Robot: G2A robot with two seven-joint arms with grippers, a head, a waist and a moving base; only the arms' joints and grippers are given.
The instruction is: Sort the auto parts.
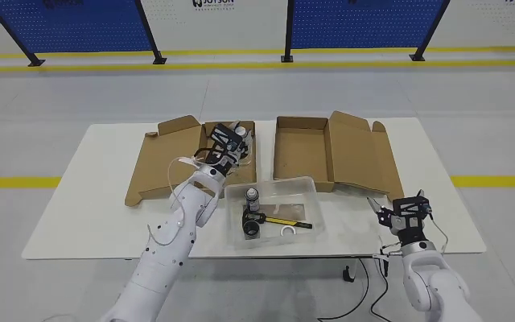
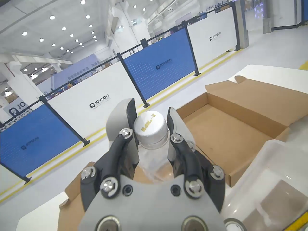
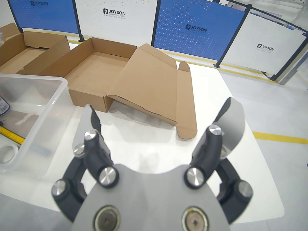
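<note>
Cardboard on both sides of you: two shallow boxes lie open on the white tabletop [image 1: 96, 209], flaps spread flat. The left box [image 1: 248, 171] and the right box [image 1: 299, 153] sit side by side at the far half, a narrow gap between them.

Your left tool [image 2: 150, 118] is clamped on a clear bottle [image 2: 151, 145] just under its white cap. One finger [image 2: 130, 114] presses on each side of the neck. The top view puts this tool [image 1: 225, 146] and the bottle over the left box's tray. The bottle is clear of the box floor.

Your right tool [image 3: 160, 108] hangs over the near right corner of the tabletop, fingers spread wide with nothing between them. In the top view it [image 1: 398, 205] sits near the right box's flap, apart from it, and well apart from the bin.

A clear plastic bin [image 1: 310, 183] stands at the near middle, just in front of both boxes and close to the right box's front wall. Contents noted:
- a small bottle with a dark label [image 1: 253, 197], at the bin's left side;
- a black round part [image 1: 251, 227], just nearer to you than that bottle;
- a yellow and black strip [image 1: 287, 220], lying flat across the middle;
- a white ring [image 1: 287, 233], beside the strip on its near side.

The right wrist view catches the bin's corner [image 3: 36, 102], with the ring [image 3: 8, 150] and an end of the strip [image 3: 12, 134].
</note>
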